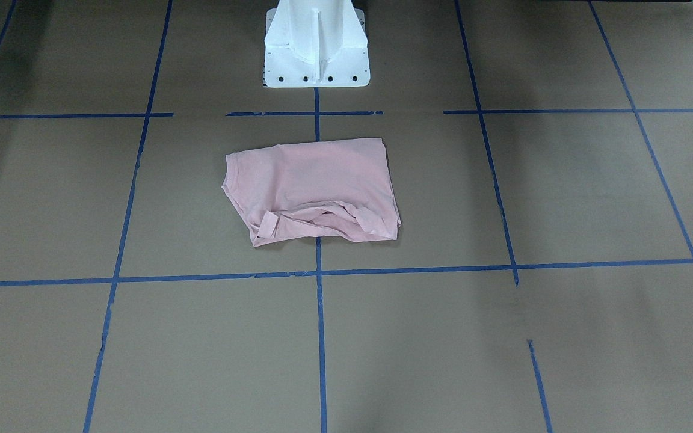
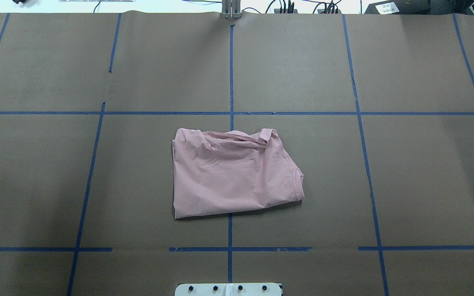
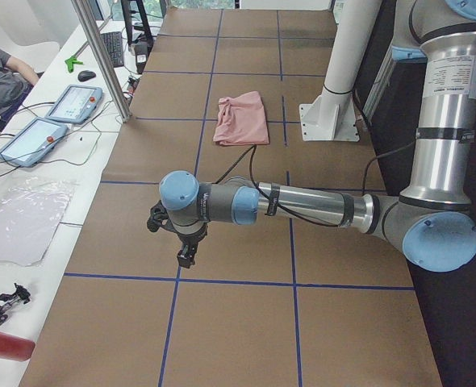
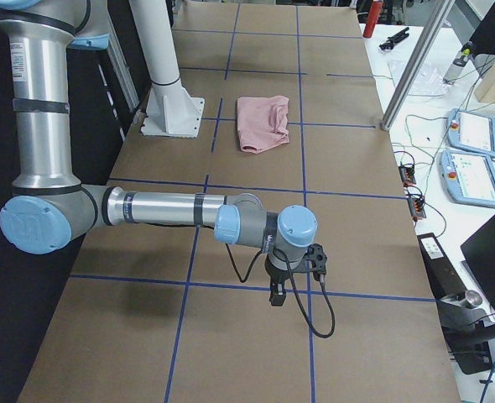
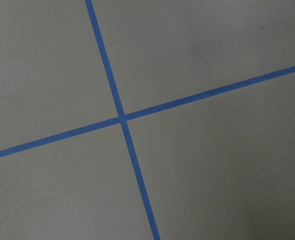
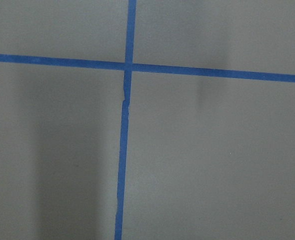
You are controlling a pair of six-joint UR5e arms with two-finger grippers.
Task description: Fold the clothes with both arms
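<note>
Left arm point(image 3: 302, 206), side view only

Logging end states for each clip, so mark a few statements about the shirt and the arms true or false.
1. The shirt lies folded on the table. True.
2. One arm is gripping the shirt. False: the left arm and the right arm both reach out over the table well away from it.
3. The shirt lies across a tape line. True.
4. A printed cartoon shows on top of the shirt. False: only plain pink fabric shows.
</note>
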